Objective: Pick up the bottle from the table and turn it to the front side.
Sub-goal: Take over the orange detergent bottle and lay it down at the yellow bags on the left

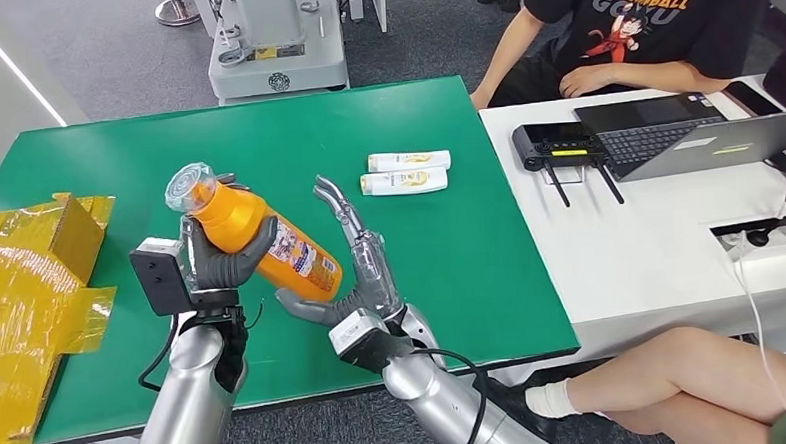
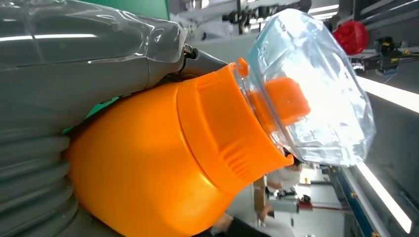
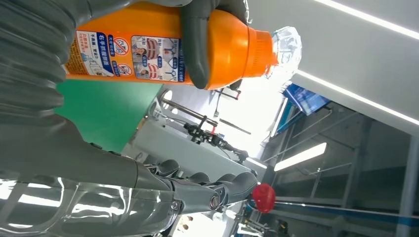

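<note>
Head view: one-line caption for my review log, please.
Left hand holds the orange bottle tilted above the green table; open right hand beside its base.

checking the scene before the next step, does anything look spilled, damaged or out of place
No spill or damage shows. The orange bottle is tilted, clear cap up, gripped by the left hand, with the right hand open beside its base. The crumpled yellow wrapping overhangs the green table edge.
</note>
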{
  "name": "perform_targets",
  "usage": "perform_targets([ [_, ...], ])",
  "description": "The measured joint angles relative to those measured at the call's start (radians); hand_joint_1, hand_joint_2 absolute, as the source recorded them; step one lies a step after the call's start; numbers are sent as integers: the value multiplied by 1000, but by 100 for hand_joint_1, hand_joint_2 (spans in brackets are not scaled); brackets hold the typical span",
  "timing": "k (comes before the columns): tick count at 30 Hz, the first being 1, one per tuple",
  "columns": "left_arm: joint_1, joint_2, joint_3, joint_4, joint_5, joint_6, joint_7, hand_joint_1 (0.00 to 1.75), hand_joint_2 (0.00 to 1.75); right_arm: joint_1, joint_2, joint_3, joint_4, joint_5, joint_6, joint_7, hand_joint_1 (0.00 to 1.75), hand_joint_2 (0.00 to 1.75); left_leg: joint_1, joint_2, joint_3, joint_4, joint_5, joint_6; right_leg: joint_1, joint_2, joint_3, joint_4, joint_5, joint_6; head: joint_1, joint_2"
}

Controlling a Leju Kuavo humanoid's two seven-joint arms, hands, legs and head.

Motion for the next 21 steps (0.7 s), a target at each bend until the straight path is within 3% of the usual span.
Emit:
perform_targets([
  [4, -5, 39, 27, -71, -132, 109, 9, 175, 175, 29, 0, 6, -37, 9, 26, 5, 0, 175, 0, 2, 0, 0, 0, 0, 0, 2, 0, 0, 0, 0, 0, 0],
  [10, -12, 81, 55, -130, -189, 145, 19, 175, 175, 43, 0, 6, -61, 10, 34, 8, 0, 175, 0, 0, 0, 0, 0, 0, 0, 0, 0, 0, 0, 0, 0, 0],
  [13, -20, 103, 56, -134, -298, 217, 25, 175, 175, 45, 0, 6, -63, 7, 37, 9, 0, 175, 0, 1, 0, 0, 0, 0, 0, 1, 0, 0, 0, 0, 0, 0],
  [21, -109, 254, 64, -81, -682, 439, 79, 175, 175, 100, -2, 6, -109, -6, 32, 16, 0, 175, 1, 1, 0, 0, 0, 0, 0, 2, -1, 0, 0, 0, 0, 0],
])
